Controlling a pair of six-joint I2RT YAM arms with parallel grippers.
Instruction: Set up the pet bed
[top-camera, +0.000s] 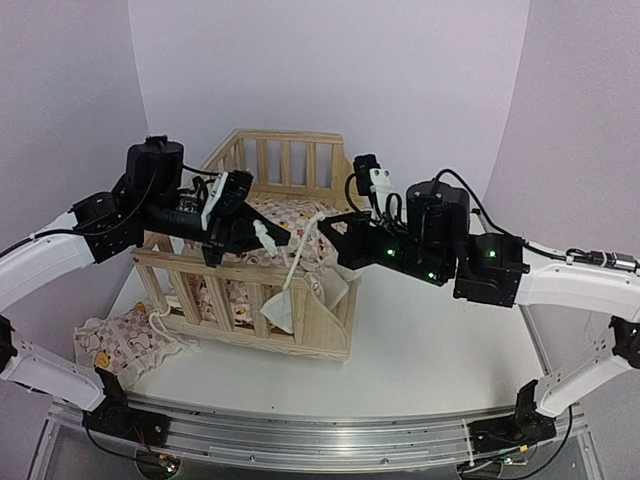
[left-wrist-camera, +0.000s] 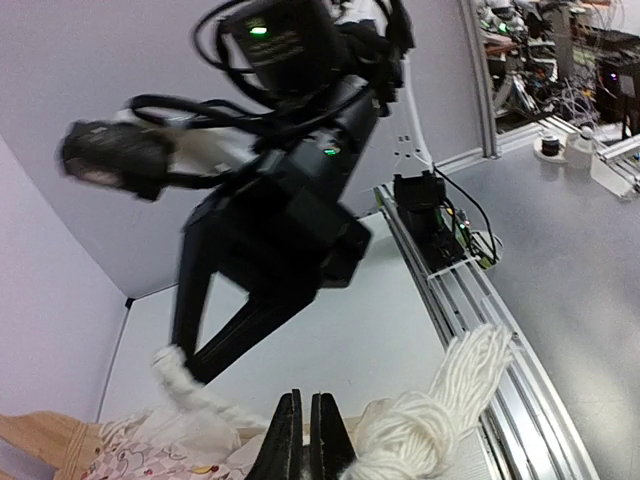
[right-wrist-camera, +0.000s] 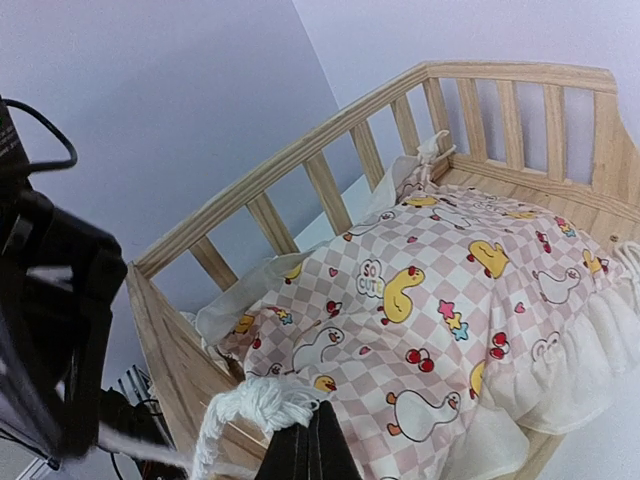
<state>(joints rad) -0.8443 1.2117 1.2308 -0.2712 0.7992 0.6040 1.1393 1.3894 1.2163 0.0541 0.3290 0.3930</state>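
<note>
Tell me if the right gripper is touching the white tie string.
Touching. The right wrist view shows the shut right gripper pinching the white tie string, whose knotted end bunches directly against its fingertips.

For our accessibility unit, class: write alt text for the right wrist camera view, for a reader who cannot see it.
A pink-checked duck-print cushion lies inside a slatted pine pet bed frame. At the bottom edge, the right claw is shut on a white tie string.
</note>
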